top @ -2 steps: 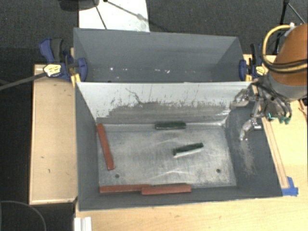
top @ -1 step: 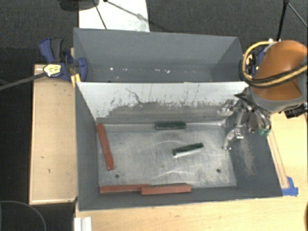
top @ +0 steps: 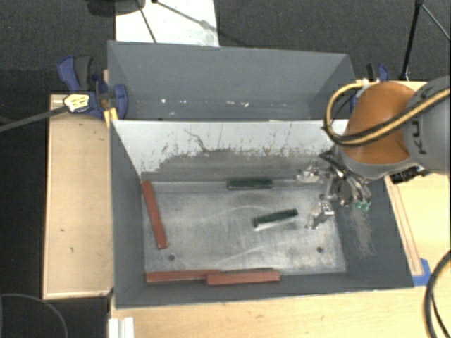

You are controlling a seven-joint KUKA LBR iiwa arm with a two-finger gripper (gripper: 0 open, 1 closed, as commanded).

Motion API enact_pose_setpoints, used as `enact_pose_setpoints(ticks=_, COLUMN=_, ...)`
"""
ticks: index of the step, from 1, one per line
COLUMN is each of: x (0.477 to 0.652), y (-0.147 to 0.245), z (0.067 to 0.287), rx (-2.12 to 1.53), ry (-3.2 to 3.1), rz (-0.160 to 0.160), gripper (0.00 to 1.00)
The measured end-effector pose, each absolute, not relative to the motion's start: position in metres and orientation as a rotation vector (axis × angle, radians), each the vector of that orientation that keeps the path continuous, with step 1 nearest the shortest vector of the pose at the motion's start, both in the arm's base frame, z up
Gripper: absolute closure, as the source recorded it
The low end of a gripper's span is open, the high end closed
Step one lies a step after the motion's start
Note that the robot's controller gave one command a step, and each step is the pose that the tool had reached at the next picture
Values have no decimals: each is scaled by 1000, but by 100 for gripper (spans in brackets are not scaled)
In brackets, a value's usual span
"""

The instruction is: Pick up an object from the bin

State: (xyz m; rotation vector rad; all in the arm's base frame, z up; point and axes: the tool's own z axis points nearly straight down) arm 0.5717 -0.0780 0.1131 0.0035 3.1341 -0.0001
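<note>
My gripper [top: 318, 197] hangs over the right side of the bin floor, its two metal fingers spread apart with nothing between them. Just left of the lower fingertip lies a dark green marker-like stick [top: 275, 219], tilted, with a pale end toward the left. A second dark green stick [top: 249, 184] lies flat along the back of the floor, left of the upper fingertip.
A reddish-brown wooden strip [top: 154, 214] lies along the left wall. Two more reddish-brown strips [top: 211, 277] lie end to end along the front wall. The arm with its orange cover and yellow cables stands above the bin's right rim.
</note>
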Motion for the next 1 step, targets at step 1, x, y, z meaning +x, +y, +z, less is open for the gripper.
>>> enact_pose_setpoints(ticks=1, x=576, y=-56, z=75, rx=-346, ry=3114, rz=-2, gripper=100)
